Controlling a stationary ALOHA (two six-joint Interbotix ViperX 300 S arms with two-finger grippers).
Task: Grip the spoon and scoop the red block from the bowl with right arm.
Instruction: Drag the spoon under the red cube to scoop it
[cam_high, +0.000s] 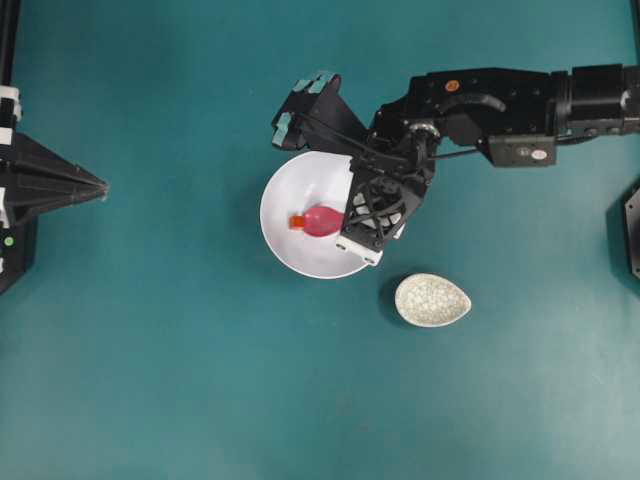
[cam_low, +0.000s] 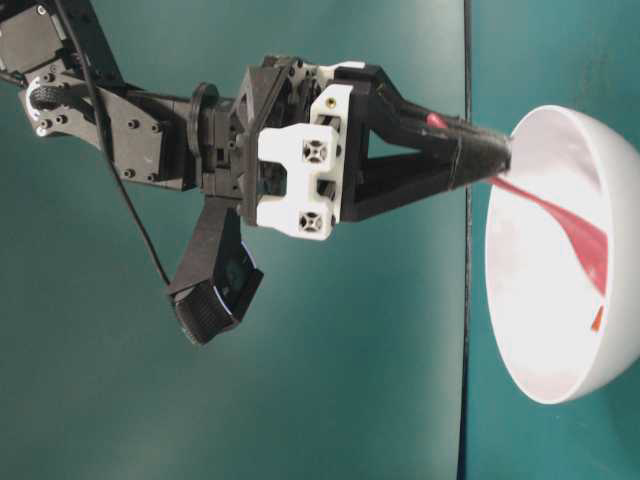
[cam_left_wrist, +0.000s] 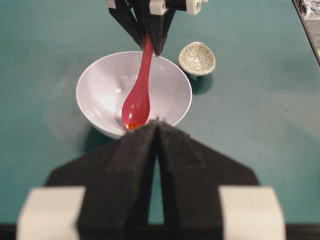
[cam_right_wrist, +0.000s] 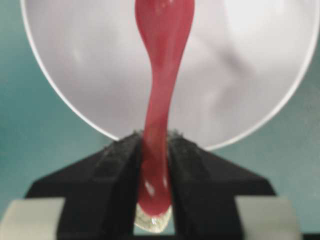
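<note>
the right gripper (cam_right_wrist: 154, 150) is clamped on the handle of the spoon (cam_high: 322, 221), whose scoop lies inside the bowl (cam_high: 285, 245). the red block (cam_high: 297, 222) touches the scoop at its 9 o'clock. the left gripper (cam_left_wrist: 157, 131) sits closed, holding nothing.

Teal table (cam_high: 150, 380) with white bowl (cam_high: 285, 235), crackled cream dish (cam_high: 432, 300).

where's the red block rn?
In the overhead view the red block sits inside the white bowl, left of centre, right at the tip of the pink spoon held by the right gripper.
</note>
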